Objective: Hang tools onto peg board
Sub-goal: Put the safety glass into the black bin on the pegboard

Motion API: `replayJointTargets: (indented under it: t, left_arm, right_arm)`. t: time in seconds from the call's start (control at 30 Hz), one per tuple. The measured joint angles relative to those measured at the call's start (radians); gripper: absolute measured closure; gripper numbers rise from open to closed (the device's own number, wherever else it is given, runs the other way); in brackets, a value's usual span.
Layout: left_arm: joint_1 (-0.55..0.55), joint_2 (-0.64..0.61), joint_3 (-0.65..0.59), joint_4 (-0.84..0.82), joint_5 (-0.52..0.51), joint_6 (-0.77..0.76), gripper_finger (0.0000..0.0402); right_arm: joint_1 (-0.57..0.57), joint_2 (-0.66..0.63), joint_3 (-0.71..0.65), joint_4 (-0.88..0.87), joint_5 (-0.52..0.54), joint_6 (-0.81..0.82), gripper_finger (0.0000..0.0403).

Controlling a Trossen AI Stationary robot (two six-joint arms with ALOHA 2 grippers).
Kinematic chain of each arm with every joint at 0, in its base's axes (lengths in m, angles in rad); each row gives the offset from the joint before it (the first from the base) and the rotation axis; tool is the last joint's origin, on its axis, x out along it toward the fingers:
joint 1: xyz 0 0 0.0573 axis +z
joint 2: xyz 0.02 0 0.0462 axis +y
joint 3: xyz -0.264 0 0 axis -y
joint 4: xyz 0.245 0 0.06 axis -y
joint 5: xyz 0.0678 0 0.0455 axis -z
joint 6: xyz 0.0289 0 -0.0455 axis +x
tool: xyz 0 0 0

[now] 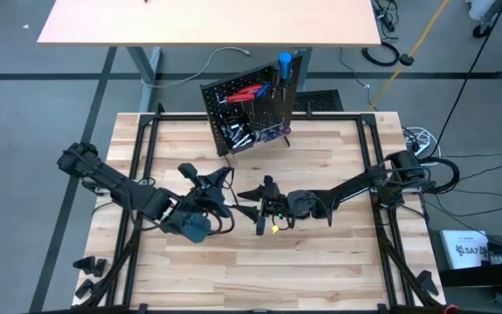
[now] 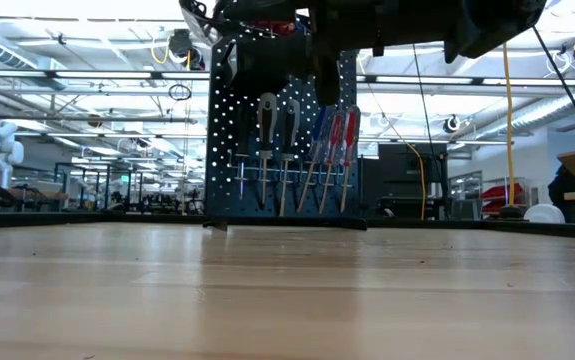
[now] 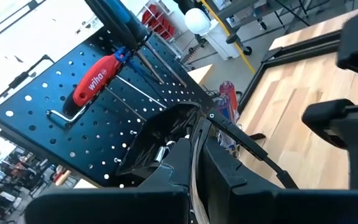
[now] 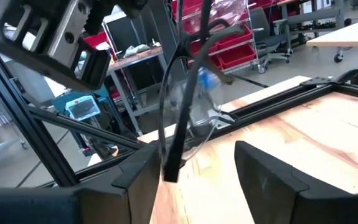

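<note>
Both claws hover close together above the middle of the pale wooden plank surface (image 1: 320,262), well in front of the small black perforated peg board (image 1: 251,109) that stands upright on its stand at the far edge. On the left arm, the left claw (image 1: 218,180) is closed to a slit, and the left wrist view shows a thin dark wire-like tool (image 3: 194,162) pinched between its fingers (image 3: 228,180). Its exact kind cannot be told. Facing it, the right claw (image 1: 252,202) has its fingers (image 4: 272,177) standing partly apart; in the right wrist view a slim dark rod (image 4: 182,118) hangs between them, and whether the fingers touch it cannot be told. A small yellow spot shows just under the right arm near its claw in the high view. Seen from table height, the peg board carries a row of upright screwdrivers (image 2: 302,155), two with dark handles and several with red and blue ones. From above, a blue handle (image 1: 284,63) sticks up at the board's top edge, red-handled tools (image 1: 249,92) lie across its face, and silvery pieces sit in the small black bin (image 1: 237,133) on its lower part. The left wrist view also shows a red-handled bent metal key (image 3: 91,84) hanging on the board.
</note>
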Motion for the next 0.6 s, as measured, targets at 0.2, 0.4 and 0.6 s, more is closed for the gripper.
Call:
replayJointTargets:
  t: [0.2, 0.4, 0.6]
  left_arm:
    - [0.006, 0.0, 0.0, 0.009, 0.0, 0.0, 0.0384]
    - [0.012, 0.0, 0.0, 0.009, 0.0, 0.0, 0.0375]
    - [0.015, 0.0, 0.0, 0.009, 0.0, -0.001, 0.0357]
  right_arm:
    - [0.0, 0.0, 0.0, 0.007, 0.004, -0.017, 0.025]
    - [0.002, 0.0, 0.0, 0.027, 0.004, -0.046, 0.0342]
    - [0.013, 0.0, -0.001, 0.034, 0.007, -0.077, 0.0391]
